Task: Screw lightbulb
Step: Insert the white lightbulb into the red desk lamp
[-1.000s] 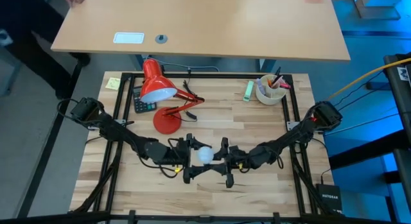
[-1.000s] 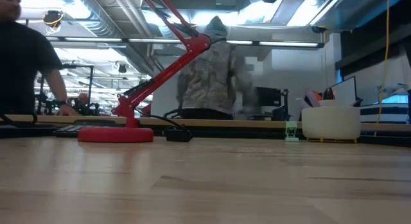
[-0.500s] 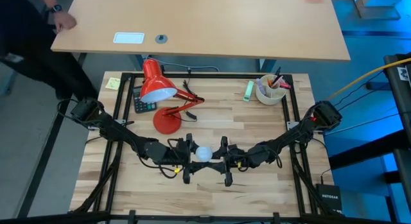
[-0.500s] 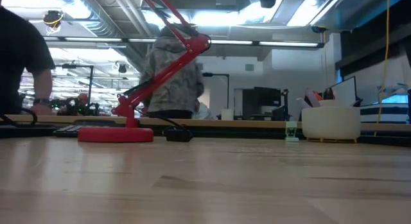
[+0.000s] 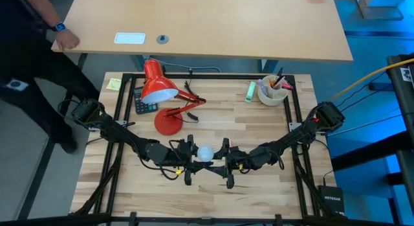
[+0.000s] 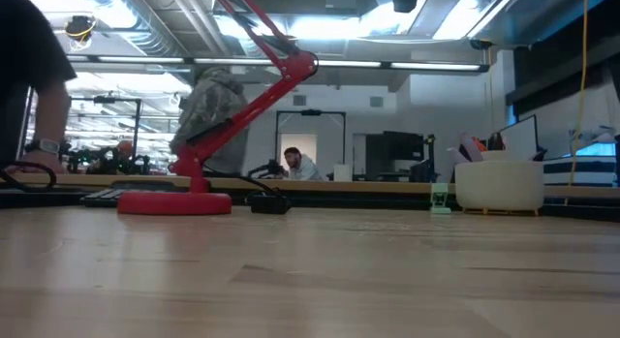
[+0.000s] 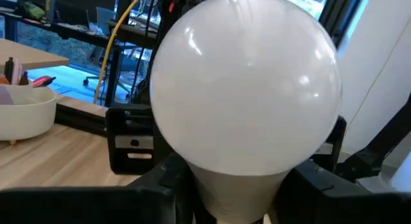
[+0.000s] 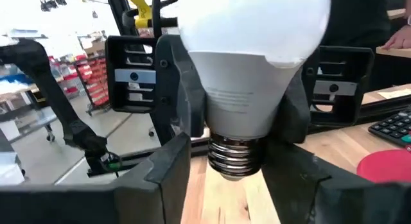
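**Lightbulb handover above the near middle of the counter**

Lightbulb (image 5: 205,153) hangs between our two grippers, near the front centre of the counter (image 5: 272,187), just in front and to the right of the red lamp (image 5: 160,90). Our left gripper (image 7: 228,198) has its fingers partly drawn in around the bulb's white neck, just under the globe. Our right gripper (image 8: 234,156) brackets the lower body above the grey screw base, its fingers also part-open; we cannot tell which gripper bears the weight.

To do this step well, we judge that one grip must be firm before the other lets go. We should take the plastic neck, not the glass globe, and leave the threads bare and pointing clear for the socket. The smooth globe could slip, so squeeze gently and keep the bulb's axis steady.
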You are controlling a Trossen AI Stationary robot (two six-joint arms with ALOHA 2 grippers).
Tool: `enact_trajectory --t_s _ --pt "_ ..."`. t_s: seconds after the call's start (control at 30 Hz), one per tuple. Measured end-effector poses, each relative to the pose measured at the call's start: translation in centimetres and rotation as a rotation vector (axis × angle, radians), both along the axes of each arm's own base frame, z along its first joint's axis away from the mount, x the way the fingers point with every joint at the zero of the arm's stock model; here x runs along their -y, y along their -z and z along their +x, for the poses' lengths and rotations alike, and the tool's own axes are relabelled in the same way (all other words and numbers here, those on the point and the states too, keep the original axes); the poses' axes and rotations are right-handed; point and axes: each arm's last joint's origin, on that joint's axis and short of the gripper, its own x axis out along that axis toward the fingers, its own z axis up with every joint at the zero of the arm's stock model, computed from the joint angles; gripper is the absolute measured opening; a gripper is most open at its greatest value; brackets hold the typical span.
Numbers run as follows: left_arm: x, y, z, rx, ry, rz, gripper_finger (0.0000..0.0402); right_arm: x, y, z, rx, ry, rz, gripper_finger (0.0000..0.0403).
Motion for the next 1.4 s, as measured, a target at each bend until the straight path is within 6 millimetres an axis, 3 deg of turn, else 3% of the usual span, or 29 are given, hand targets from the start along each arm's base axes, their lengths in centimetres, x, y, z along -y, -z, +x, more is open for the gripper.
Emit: enact_trajectory --t_s 0.17,0.3,0.43,0.53,0.63,0.8,0.97,1.2,1.4 --pt "-0.1 0.3 0.0 -0.029 -0.004 0.008 0.0137 0.6 -0.6 -1.2 -0.160 -0.011 -0.057 0.0219" --pt "0.0 0.8 0.0 -0.080 -0.002 0.008 0.0136 1.7 -2.9 -3.3 -0.240 -0.029 -0.023 0.0251" --pt "0.0 1.0 0.0 -0.104 0.000 0.004 0.0140 2.6 -3.7 -5.3 -0.354 -0.029 -0.048 0.0280" --pt "-0.1 2.2 -0.1 -0.216 0.008 0.015 0.0136 3.4 -5.0 -6.9 -0.379 -0.044 -0.012 0.0294" --pt "-0.3 3.5 -0.1 -0.445 0.047 0.011 0.0133 4.1 -5.8 -7.5 -0.377 -0.053 0.023 0.0303" --pt "-0.6 2.5 0.4 -0.710 0.073 0.058 0.0132 4.3 -5.0 -6.3 -0.392 -0.083 0.015 0.0320" --pt "-1.0 1.1 1.0 -0.728 0.155 0.027 0.0132 4.8 -2.9 -3.6 -0.424 -0.101 -0.006 0.0337" --pt "-1.3 1.0 1.2 -0.730 0.154 0.021 0.0131 4.4 -2.7 0.2 -0.440 -0.176 -0.041 0.0339" --pt "-1.7 1.3 1.1 -0.769 0.149 0.007 0.0131 4.2 -2.4 2.1 -0.536 -0.170 -0.059 0.0340"
